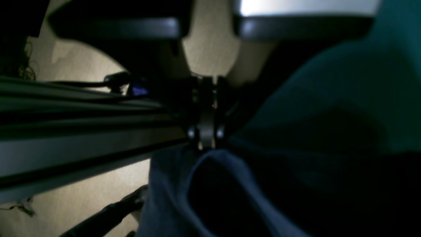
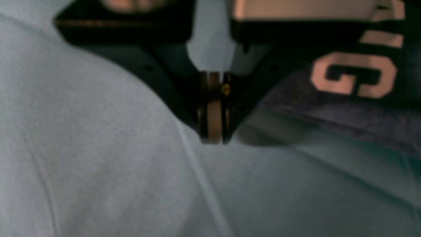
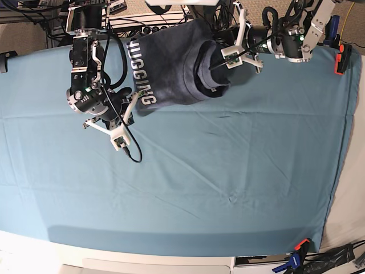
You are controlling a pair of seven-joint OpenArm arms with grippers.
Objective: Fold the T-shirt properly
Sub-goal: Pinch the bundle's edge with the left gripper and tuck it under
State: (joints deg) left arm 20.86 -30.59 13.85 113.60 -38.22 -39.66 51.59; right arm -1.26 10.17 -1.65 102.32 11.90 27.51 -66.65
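The dark blue-grey T-shirt [image 3: 177, 63] lies bunched at the back middle of the table, its white lettering [image 3: 141, 74] facing up along its left side. My left gripper [image 3: 219, 52] is shut on the shirt's right part, which is raised and folded over. In the left wrist view, fabric of the T-shirt [image 1: 171, 187] hangs from the closed left gripper [image 1: 207, 143]. My right gripper [image 3: 135, 101] sits at the shirt's lower left corner. In the right wrist view the right gripper [image 2: 213, 140] is shut over the cloth with no fabric showing between its tips, and the T-shirt [image 2: 355, 108] lies just to its right.
A teal table cloth [image 3: 182, 188] covers the whole table. An orange clamp [image 3: 342, 57] holds it at the back right edge and a blue clamp [image 3: 296, 258] at the front right corner. Cables and arm mounts [image 3: 142, 23] crowd the back edge.
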